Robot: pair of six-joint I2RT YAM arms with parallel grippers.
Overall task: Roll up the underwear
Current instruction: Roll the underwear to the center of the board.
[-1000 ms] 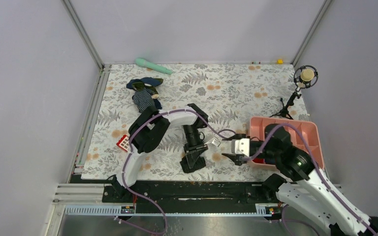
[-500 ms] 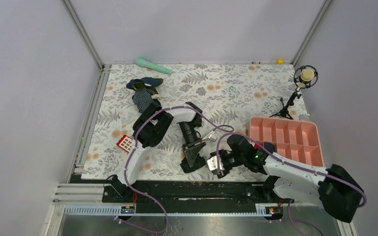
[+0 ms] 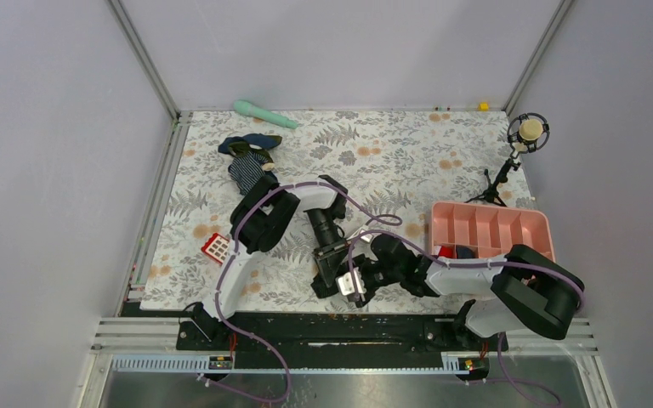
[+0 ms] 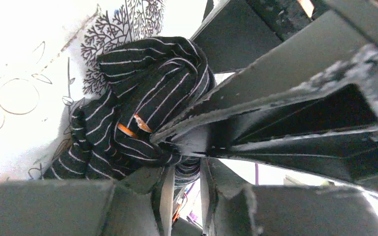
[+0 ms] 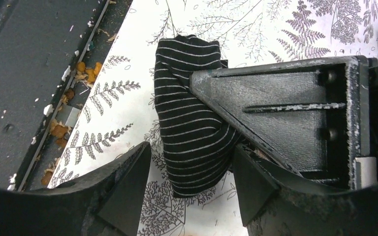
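The underwear (image 3: 328,280) is a bunched black fabric with thin white stripes and a tiny orange tag (image 4: 128,130), lying on the floral mat near the front edge. My left gripper (image 3: 333,265) is shut on it; in the left wrist view the fabric (image 4: 142,103) is pinched at my fingertips (image 4: 187,162). My right gripper (image 3: 348,284) is open. In the right wrist view its two fingers stand on either side of the underwear's near end (image 5: 189,123), without touching it (image 5: 192,167). The left gripper's finger (image 5: 285,118) presses on the fabric's right side.
A pink divided tray (image 3: 544,229) with a red roll (image 3: 445,252) sits at the right. A red keypad (image 3: 215,247) lies left of the arms. A navy striped garment (image 3: 249,161), a teal handle (image 3: 264,113) and a microphone stand (image 3: 523,136) are further back. The mat's front edge (image 5: 86,73) is close.
My right arm swung left from the pink tray down to the underwear, and its open fingers now flank the fabric. My left gripper stayed on the underwear, shifting slightly.
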